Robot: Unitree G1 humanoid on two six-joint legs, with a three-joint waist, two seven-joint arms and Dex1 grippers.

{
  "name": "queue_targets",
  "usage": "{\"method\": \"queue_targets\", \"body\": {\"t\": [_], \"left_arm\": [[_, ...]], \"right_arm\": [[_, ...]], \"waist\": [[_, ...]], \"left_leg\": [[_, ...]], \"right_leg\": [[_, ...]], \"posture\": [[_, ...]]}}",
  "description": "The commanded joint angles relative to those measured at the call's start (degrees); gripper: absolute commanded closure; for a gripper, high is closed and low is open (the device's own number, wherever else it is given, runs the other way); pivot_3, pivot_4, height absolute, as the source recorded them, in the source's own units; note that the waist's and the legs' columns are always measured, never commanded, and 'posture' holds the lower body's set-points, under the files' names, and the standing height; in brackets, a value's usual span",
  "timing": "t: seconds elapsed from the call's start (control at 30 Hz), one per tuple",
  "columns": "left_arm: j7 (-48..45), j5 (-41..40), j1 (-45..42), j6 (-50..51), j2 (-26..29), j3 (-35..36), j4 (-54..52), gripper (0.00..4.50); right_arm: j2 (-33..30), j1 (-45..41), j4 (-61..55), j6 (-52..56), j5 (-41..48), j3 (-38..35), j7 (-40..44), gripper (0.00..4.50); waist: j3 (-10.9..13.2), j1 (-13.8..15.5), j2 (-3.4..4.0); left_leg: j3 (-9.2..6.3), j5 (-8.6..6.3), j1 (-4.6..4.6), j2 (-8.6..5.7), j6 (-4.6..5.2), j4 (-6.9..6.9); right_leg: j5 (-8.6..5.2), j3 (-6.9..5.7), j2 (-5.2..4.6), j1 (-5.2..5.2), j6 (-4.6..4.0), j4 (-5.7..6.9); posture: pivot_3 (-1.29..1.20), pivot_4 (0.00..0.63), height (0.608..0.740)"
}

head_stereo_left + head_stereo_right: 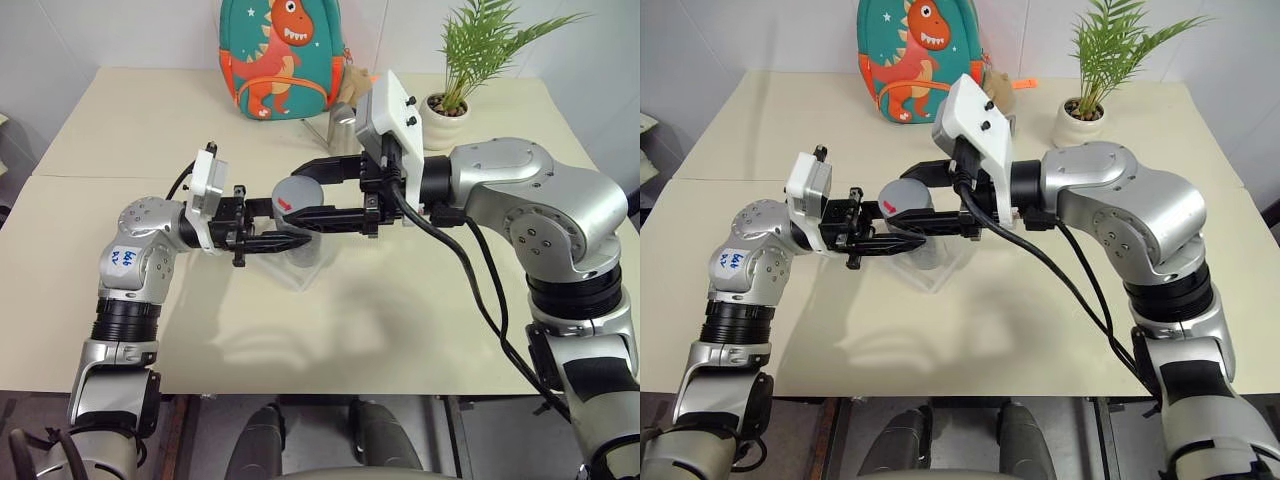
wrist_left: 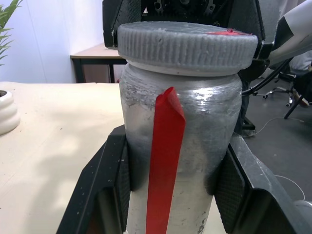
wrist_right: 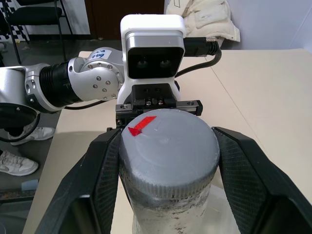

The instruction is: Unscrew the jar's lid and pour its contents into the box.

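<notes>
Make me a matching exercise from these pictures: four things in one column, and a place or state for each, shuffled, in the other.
Things:
1. jar
2. lid
3. backpack
4. potted plant

Places or states:
A. stands at the table's far edge, green with an orange dinosaur
B. clamped round its rim by the right gripper
C. stands in a white pot at the table's far right corner
D. held upright by its body in the left gripper, a red strip down its side

Pairs: 1-D, 2-B, 3-A, 4-C
</notes>
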Motion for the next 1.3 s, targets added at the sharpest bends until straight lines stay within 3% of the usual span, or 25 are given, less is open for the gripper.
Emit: {"method": "queue_targets", "body": {"t": [0.03, 0.57, 0.7, 0.8, 1.03, 1.2, 1.3], "left_arm": [[-3.71, 1.1, 3.95, 0.04, 0.49, -3.95, -2.38, 2.65], [-5.09, 1.52, 3.96, -0.44, 0.93, -4.64, -1.81, 2.65], [-5.49, 1.74, 4.08, -0.57, 1.03, -5.13, -1.82, 2.65], [-5.74, 1.85, 4.27, -0.77, 1.14, -5.54, -1.98, 2.65], [-5.18, 2.0, 3.02, -1.57, 0.75, -5.01, -1.36, 2.65], [-2.43, 0.54, -0.57, -0.55, 0.54, -2.33, -1.96, 2.65], [-0.09, -0.81, -3.21, 1.11, 1.23, 0.47, -2.82, 2.65]], "right_arm": [[-0.51, -4.18, 1.96, -5.75, -3.39, -10.71, -6.51, 1.82], [0.72, -3.84, 1.5, -6.12, -2.23, -11.86, -6.64, 1.82], [-1.99, -8.1, 4.99, -5.06, -1.16, -13.51, -4.98, 1.82], [-2.23, -8.4, 5.47, -5.52, -0.92, -13.31, -5.3, 1.82], [-1.53, -8.42, 5.95, -4.96, -1.36, -13.96, -5.23, 1.82], [-2.36, -4.44, 4.51, -2.78, -2.26, -14.18, -7.57, 1.82], [-5.11, 2.08, 3.48, -1.75, -5.39, -13.72, -9.54, 1.82]], "waist": [[0.0, -0.01, 0.0], [0.0, 0.0, 0.0], [0.01, 0.01, 0.01], [0.17, 0.18, 0.37], [0.19, -0.15, 0.3], [0.2, 0.02, 0.3], [0.2, 0.37, 0.3]], "left_leg": [[0.0, 0.0, 0.0, 0.0, 0.0, 0.0], [0.0, 0.0, 0.0, 0.0, 0.0, 0.0], [0.0, 0.0, 0.0, -0.01, 0.0, 0.01], [0.09, 0.0, 0.0, -0.11, 0.0, 0.02], [0.05, -0.01, -0.04, 0.02, 0.02, 0.0], [0.06, -0.01, -0.04, 0.03, 0.03, 0.0], [0.05, -0.01, -0.06, -0.01, 0.04, 0.03]], "right_leg": [[0.0, 0.0, 0.0, 0.0, 0.0, 0.0], [0.0, 0.0, 0.0, 0.0, 0.0, 0.0], [0.0, 0.0, -0.01, -0.01, 0.0, 0.01], [0.02, 0.07, -0.1, 0.0, 0.04, -0.01], [-0.02, 0.03, 0.03, -0.05, 0.0, 0.0], [-0.02, 0.05, 0.04, -0.07, 0.0, 0.03], [-0.01, 0.03, 0.0, -0.05, 0.02, 0.02]], "posture": [[0.0, 0.15, 0.74], [0.0, 0.15, 0.74], [0.0, 0.15, 0.74], [0.0, 0.15, 0.74], [0.0, 0.15, 0.74], [0.0, 0.15, 0.74], [0.0, 0.15, 0.74]]}}
